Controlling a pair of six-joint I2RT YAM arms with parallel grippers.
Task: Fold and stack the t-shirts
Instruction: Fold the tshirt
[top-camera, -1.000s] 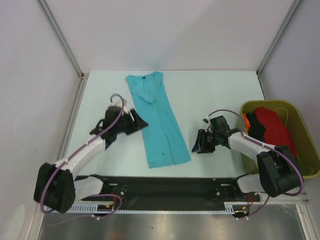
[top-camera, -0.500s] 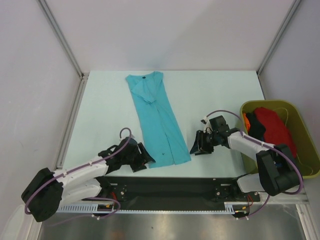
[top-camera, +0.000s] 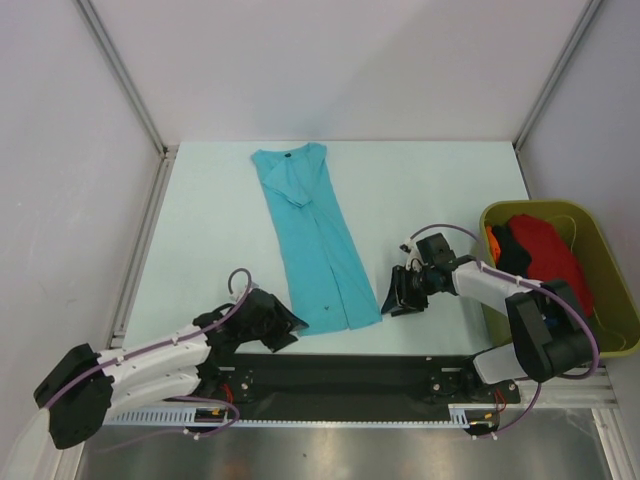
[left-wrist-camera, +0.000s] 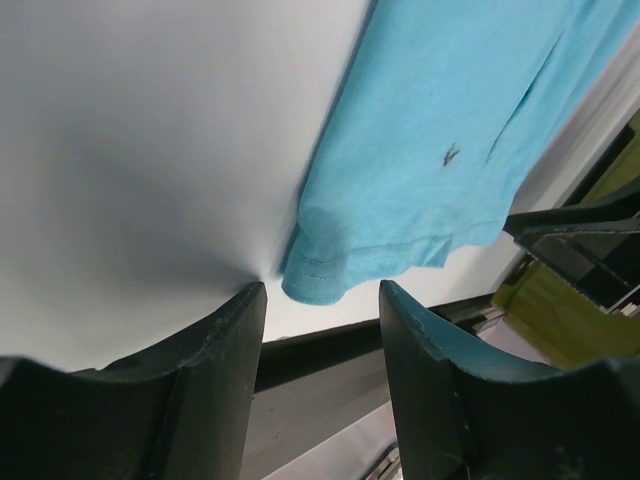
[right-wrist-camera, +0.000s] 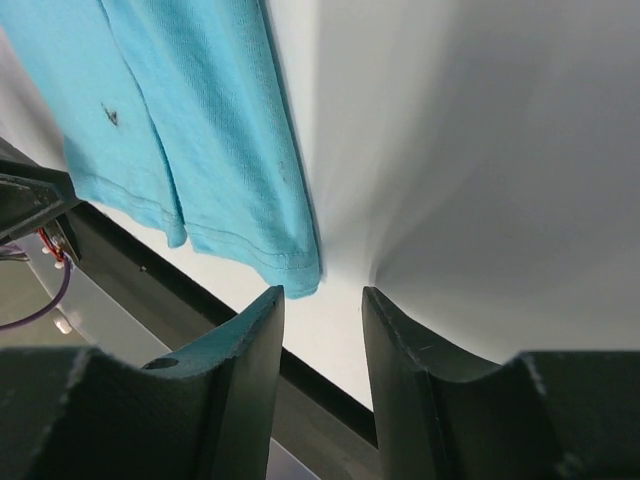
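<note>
Two arms bracket the near hem of a turquoise shirt (top-camera: 315, 240), which lies on the table (top-camera: 210, 210) folded lengthwise into a narrow strip, collar at the far end and hem by the near edge. The left gripper (top-camera: 290, 325) sits low at the hem's left corner and the right gripper (top-camera: 392, 297) at its right corner. Each one's jaws are spread, and neither pinches cloth.

Both wrist views show a hem corner lying just ahead of the gap between the fingers. The placement suggests a paired pinch of both corners, so the hem can be carried toward the collar in one even fold. Taking both corners at once would keep the strip from skewing.

The fingers ride close to the tabletop, probably so the lower one can slip under the thin cloth. The risk is catching only the top layer.

A red shirt (top-camera: 545, 255) and others wait heaped in the tub (top-camera: 540, 207) at the right, so stacking has yet to begin.
</note>
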